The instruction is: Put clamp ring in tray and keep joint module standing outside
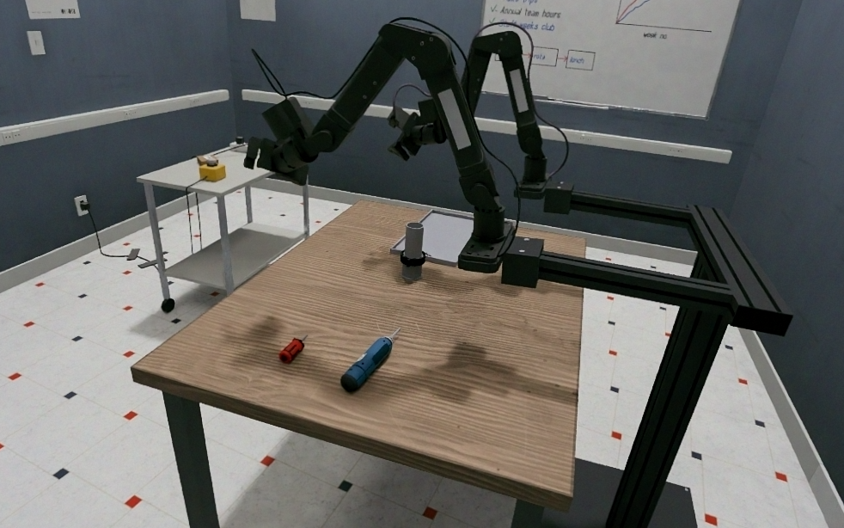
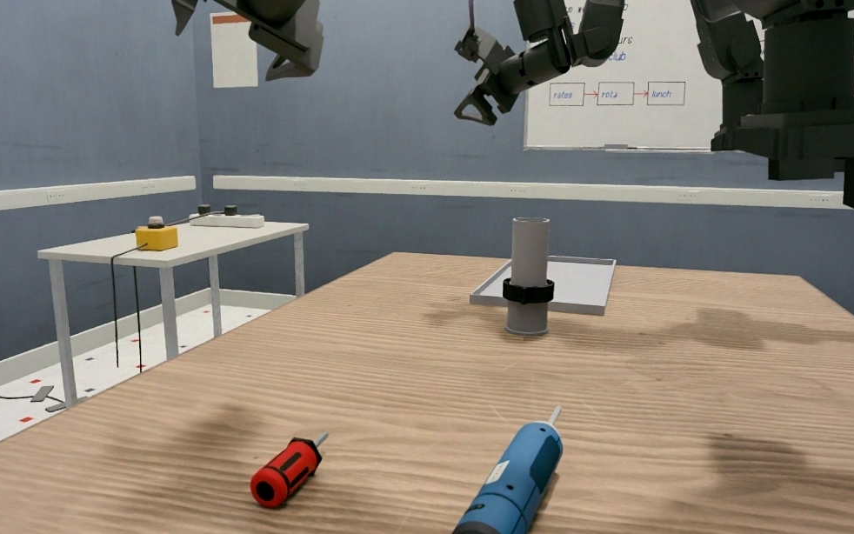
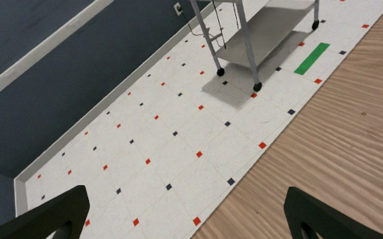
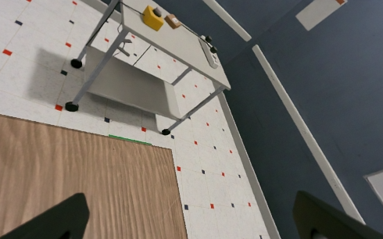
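The grey joint module (image 1: pixel 411 273) (image 2: pixel 526 319) stands upright on the table outside the tray, in front of its near edge in the top and exterior views. The grey link tube (image 1: pixel 413 237) (image 2: pixel 530 251) rises upright from it. The black clamp ring (image 1: pixel 412 260) (image 2: pixel 528 292) is around this column, below its middle. The shallow grey tray (image 2: pixel 577 308) lies flat behind it; no ring shows inside. My left gripper (image 1: pixel 271 168) (image 2: pixel 226 53) (image 3: pixel 187 195) is open and empty, high above the table. My right gripper (image 1: pixel 400 148) (image 4: pixel 191 201) is open and empty, high above and away from the module.
A red screwdriver (image 1: pixel 290 351) (image 2: pixel 284 472) and a blue power screwdriver (image 1: pixel 368 362) (image 2: pixel 513 480) lie on the table (image 1: pixel 478 426) at the near end in the top and exterior views. The arm bases and their frame (image 1: pixel 628 275) stand along the right side there.
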